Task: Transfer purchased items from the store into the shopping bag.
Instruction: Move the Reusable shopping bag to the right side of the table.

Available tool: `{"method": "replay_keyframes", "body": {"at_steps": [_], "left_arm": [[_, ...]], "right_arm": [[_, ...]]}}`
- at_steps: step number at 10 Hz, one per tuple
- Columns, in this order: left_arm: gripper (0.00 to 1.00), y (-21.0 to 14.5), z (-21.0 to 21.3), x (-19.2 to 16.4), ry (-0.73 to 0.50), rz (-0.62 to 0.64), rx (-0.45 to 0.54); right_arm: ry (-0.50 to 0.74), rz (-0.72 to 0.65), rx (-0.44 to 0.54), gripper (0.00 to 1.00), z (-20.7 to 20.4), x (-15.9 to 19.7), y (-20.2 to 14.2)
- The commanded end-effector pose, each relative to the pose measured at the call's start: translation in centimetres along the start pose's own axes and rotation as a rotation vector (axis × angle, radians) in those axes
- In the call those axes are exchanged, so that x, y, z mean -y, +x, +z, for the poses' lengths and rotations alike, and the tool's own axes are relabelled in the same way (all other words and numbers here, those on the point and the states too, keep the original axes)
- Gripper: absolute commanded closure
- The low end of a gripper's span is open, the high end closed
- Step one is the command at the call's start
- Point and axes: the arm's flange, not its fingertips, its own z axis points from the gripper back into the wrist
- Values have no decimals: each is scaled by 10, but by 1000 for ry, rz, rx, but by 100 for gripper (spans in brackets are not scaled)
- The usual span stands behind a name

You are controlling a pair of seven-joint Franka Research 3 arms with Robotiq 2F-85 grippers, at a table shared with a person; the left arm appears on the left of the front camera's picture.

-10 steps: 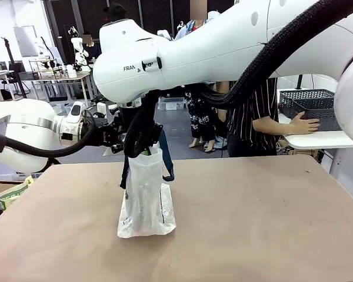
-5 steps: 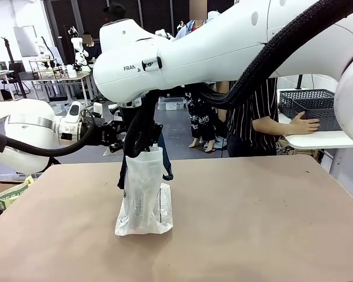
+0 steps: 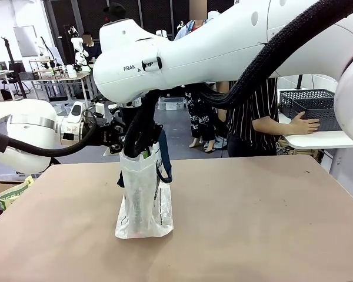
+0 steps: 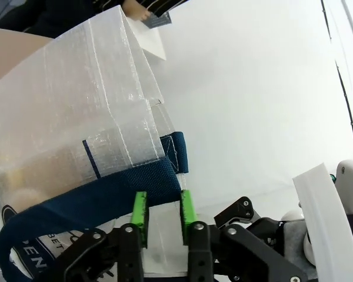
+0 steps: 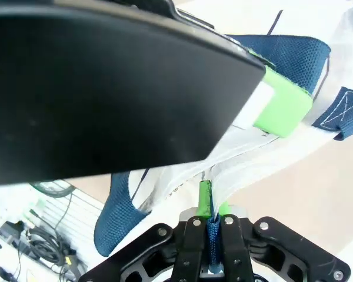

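The right gripper (image 5: 210,207) is pinched closed on a navy strap handle (image 5: 213,232) of the translucent white plastic shopping bag (image 3: 143,197). The left gripper (image 4: 163,212) has its green pads parted, the bag's edge between them. Both arms meet above the bag, which stands upright on the brown table (image 3: 253,223). Behind, a person's hand (image 3: 303,124) rests on a dark grey lattice basket (image 3: 315,104).

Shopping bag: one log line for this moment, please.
shopping bag upright on table | right gripper shut on strap | left gripper jaws straddling rim, parted
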Motion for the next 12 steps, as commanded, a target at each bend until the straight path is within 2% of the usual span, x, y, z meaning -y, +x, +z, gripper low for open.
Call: {"method": "replay_keyframes", "body": {"at_steps": [1,5,7,10,12], "left_arm": [[58,0,5,0,-19,35,29],[58,3,8,-4,-3,69,37],[58,10,9,7,79,72,55],[58,30,6,25,157,48,29],[58,41,5,35,153,44,-12]], "right_arm": [[-18,118,37,100,1,-15,-19],[-18,111,70,100,4,-19,-26],[-27,136,69,100,3,-23,-25],[-18,155,79,100,0,-26,-24],[-9,166,106,100,0,-28,-23]]}}
